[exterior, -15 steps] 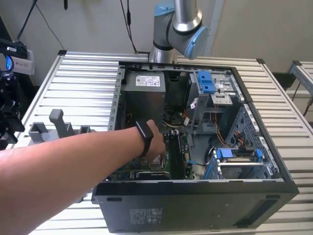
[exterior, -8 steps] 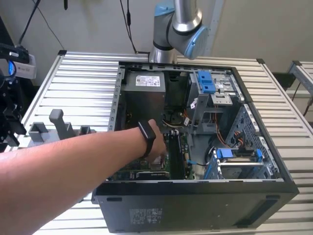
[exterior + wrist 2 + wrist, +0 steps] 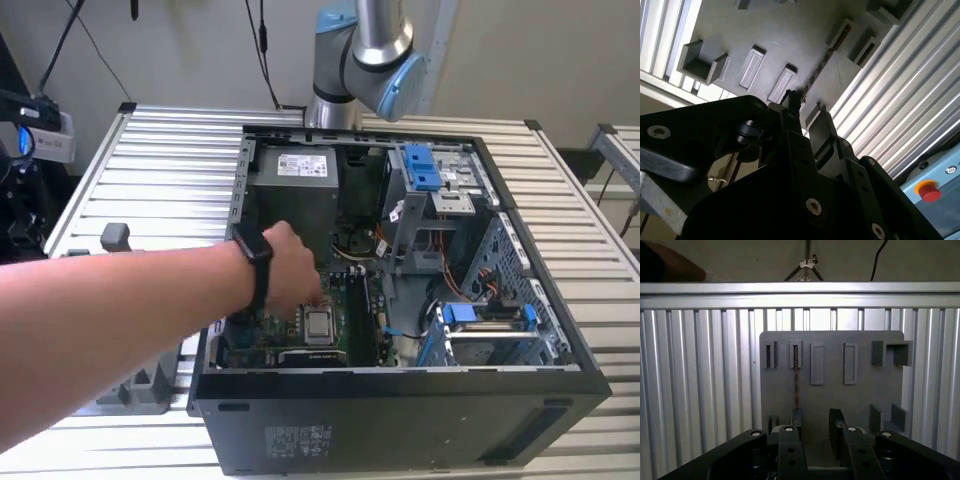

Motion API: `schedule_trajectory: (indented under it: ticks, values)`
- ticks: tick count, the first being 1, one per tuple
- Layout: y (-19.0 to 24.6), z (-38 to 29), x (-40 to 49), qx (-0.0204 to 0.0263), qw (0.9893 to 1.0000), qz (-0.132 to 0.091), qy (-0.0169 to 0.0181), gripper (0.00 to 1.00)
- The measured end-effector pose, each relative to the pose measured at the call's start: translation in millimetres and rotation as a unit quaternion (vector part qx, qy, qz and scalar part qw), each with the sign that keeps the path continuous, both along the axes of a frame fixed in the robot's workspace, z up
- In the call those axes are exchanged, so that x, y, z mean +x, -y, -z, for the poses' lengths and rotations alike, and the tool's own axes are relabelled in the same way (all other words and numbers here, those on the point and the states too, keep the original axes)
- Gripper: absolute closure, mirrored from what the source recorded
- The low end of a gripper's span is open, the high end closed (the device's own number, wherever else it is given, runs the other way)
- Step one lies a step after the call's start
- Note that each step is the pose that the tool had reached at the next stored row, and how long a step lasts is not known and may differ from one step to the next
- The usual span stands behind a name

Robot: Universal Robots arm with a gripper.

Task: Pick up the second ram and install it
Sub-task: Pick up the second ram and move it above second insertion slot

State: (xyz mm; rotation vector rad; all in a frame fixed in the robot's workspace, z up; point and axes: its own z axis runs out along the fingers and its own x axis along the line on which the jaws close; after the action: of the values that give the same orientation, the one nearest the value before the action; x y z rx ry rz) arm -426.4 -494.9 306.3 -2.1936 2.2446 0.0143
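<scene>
Gripper [image 3: 816,426] fingers apart over grey tray [image 3: 860,405], second ram [image 3: 796,382] edge-on, barely discernible

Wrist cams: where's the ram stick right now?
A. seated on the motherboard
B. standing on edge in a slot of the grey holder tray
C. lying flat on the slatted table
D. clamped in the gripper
B: in the first wrist view the ram stick stands on edge in a slot of the grey holder tray, while the gripper is open with nothing between its fingers.
</scene>
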Motion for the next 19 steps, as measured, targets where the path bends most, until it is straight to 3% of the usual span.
schedule_trajectory:
  ticks: [6, 16, 19]
  values:
    - [0.0, 5.2, 0.3, 0.0, 1.0, 0.0, 0.0, 0.64]
    - [0.3, 21.5, 0.3, 0.0, 1.0, 0.0, 0.0, 0.64]
    - [2.1, 26.9, 0.3, -0.0001, 1.0, 0.0, -0.0001, 0.64]
